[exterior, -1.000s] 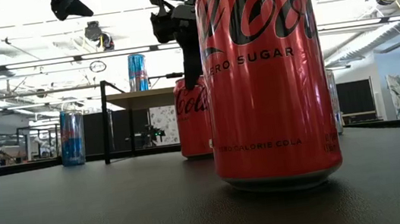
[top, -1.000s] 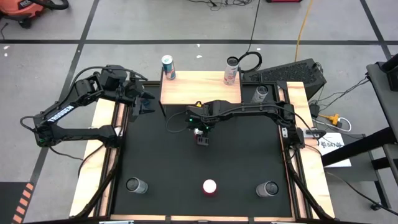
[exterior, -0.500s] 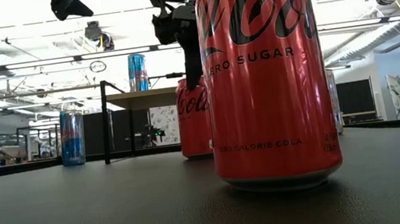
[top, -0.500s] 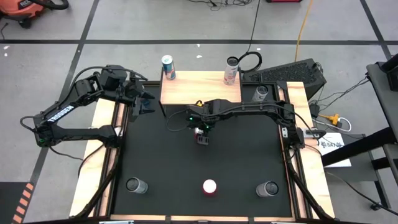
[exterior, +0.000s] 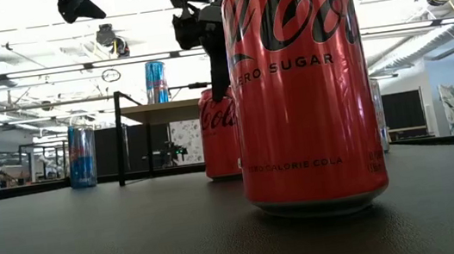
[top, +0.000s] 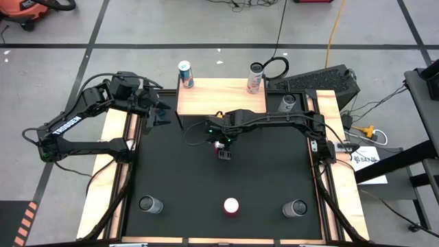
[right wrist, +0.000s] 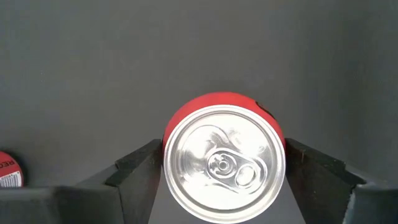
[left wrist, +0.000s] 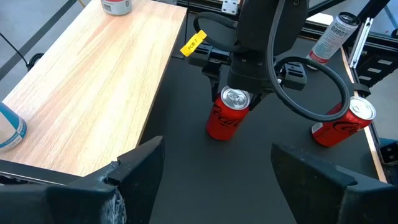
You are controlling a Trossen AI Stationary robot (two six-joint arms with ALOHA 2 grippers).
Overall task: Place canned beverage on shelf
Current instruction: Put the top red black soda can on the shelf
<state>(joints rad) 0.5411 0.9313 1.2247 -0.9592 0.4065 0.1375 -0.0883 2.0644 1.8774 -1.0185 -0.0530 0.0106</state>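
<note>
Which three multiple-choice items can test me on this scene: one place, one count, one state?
1. Where is the right gripper?
A. over the shelf
B. around a red can on the black mat
C. at the table's front edge

2. How many cans stand on the shelf?
A. none
B. two
C. four

3. How is the left gripper?
A. open and empty
B. holding a blue can
C. shut

Key:
1 B: the right gripper flanks the red can.
2 B: the shelf bears a blue can and a pink can.
3 A: the left gripper holds nothing.
</note>
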